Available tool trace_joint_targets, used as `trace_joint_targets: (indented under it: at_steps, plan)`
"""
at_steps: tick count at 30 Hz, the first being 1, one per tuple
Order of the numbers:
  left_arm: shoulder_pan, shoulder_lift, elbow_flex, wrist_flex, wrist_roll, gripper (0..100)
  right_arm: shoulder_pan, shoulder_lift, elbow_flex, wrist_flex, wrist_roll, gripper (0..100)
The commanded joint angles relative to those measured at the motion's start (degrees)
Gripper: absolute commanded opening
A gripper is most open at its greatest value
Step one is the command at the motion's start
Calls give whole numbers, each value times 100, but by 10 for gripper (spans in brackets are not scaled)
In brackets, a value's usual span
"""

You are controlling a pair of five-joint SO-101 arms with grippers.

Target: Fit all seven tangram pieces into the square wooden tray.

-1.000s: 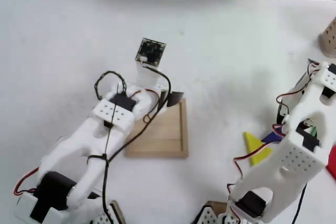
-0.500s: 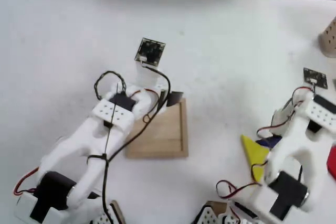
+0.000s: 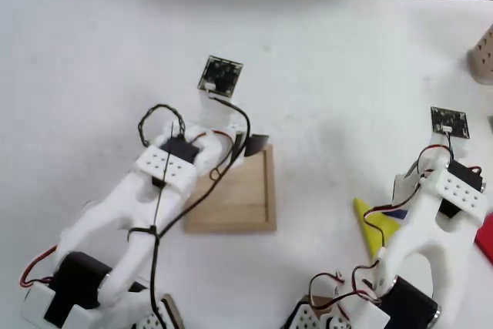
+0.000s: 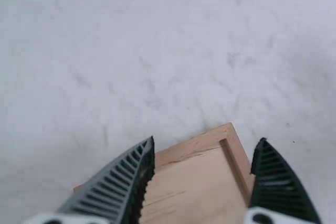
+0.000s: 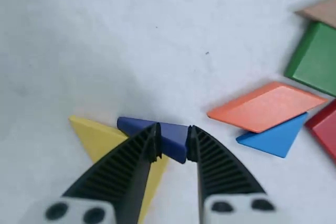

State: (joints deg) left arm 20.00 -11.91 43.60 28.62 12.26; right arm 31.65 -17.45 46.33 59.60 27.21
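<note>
The square wooden tray (image 3: 250, 207) lies mid-table with nothing inside it; one corner of the tray (image 4: 212, 179) shows at the bottom of the left wrist view. My left gripper (image 3: 248, 145) hovers over the tray's far edge, and the left gripper (image 4: 203, 149) is open with nothing between its fingers. My right gripper (image 5: 173, 136) is shut on a dark blue piece (image 5: 170, 135) that overlaps a yellow triangle (image 5: 100, 139). In the high view the right gripper (image 3: 404, 192) stands by the yellow triangle (image 3: 373, 226) at the right.
Beside the right gripper lie an orange parallelogram (image 5: 265, 106), a light blue triangle (image 5: 275, 137), a green piece (image 5: 315, 56), a red piece (image 5: 326, 129) and a tan piece (image 5: 321, 11). A tan object (image 3: 483, 55) stands at the table's right edge.
The right arm has changed pose, its gripper now on the dark blue piece. The left arm has not moved.
</note>
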Motion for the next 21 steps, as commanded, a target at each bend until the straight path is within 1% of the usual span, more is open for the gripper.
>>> trace_joint_targets:
  at_steps: [1,8,12,14,17,21]
  plan:
    - [-84,-13,-141,-158,-141,296,-22,31,149,4,343,60]
    - [-84,4,-149,-167,-141,296,-13,31,308,-13,651,63]
    - [-84,4,-149,-167,-141,296,-4,31,413,-22,668,128]
    - [-84,4,-149,-167,-141,296,-13,31,501,-22,888,154]
    - [-84,4,-149,-167,-141,296,-13,31,571,-48,1073,154]
    - [-84,4,-149,-167,-141,296,-13,31,615,-338,1081,154]
